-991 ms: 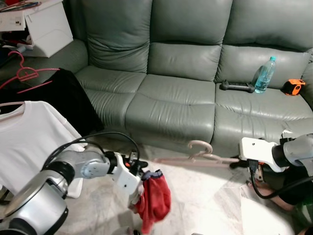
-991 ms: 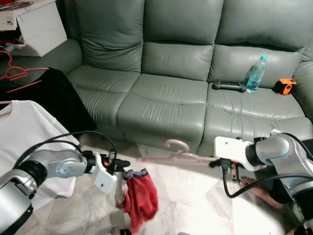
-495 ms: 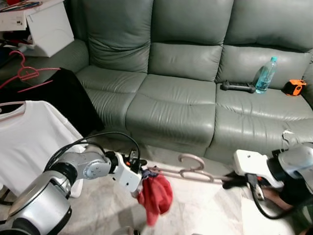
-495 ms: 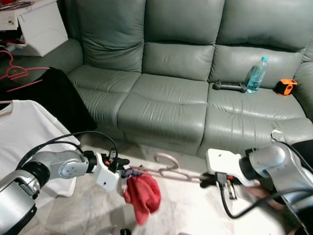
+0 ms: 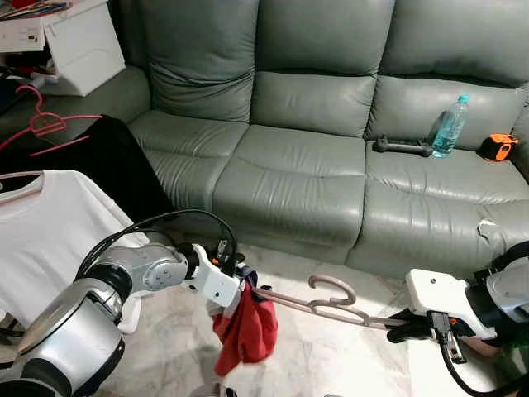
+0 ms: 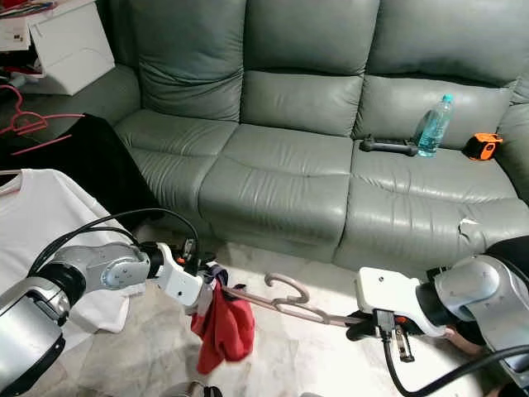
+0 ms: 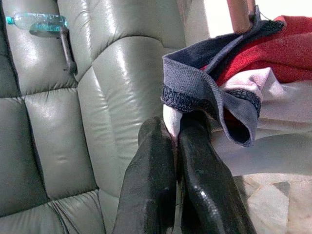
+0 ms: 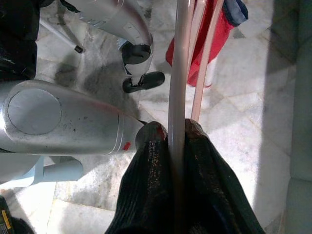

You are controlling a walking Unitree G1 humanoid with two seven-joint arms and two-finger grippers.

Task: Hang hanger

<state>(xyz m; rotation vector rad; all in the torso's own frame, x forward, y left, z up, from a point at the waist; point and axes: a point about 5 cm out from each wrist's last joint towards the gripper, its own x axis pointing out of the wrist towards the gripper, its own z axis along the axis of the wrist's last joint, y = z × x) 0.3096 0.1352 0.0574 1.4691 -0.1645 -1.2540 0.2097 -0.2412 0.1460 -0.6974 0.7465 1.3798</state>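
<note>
A pale pink hanger (image 5: 331, 303) is held low over the marble floor in front of the sofa, hook upward. My right gripper (image 5: 402, 332) is shut on the hanger's right end; the right wrist view shows the bar (image 8: 176, 92) clamped between the black fingers (image 8: 153, 161). A red garment with a dark blue collar (image 5: 245, 329) hangs from my left gripper, with the hanger's left end at its collar. My left gripper (image 5: 237, 287) is shut on the collar fabric (image 7: 195, 92), pinched between its fingers (image 7: 151, 165).
A grey leather sofa (image 5: 314, 149) holds a water bottle (image 5: 446, 126), a black handle tool (image 5: 401, 147) and an orange tape measure (image 5: 496, 146). To the left hang a white T-shirt (image 5: 50, 240), a black garment (image 5: 116, 165) and a red hanger (image 5: 37, 124).
The right gripper moved toward me with the hanger's end, turning the hanger. The left gripper moved slightly, and the hanger's left end is now at the red garment's collar.
</note>
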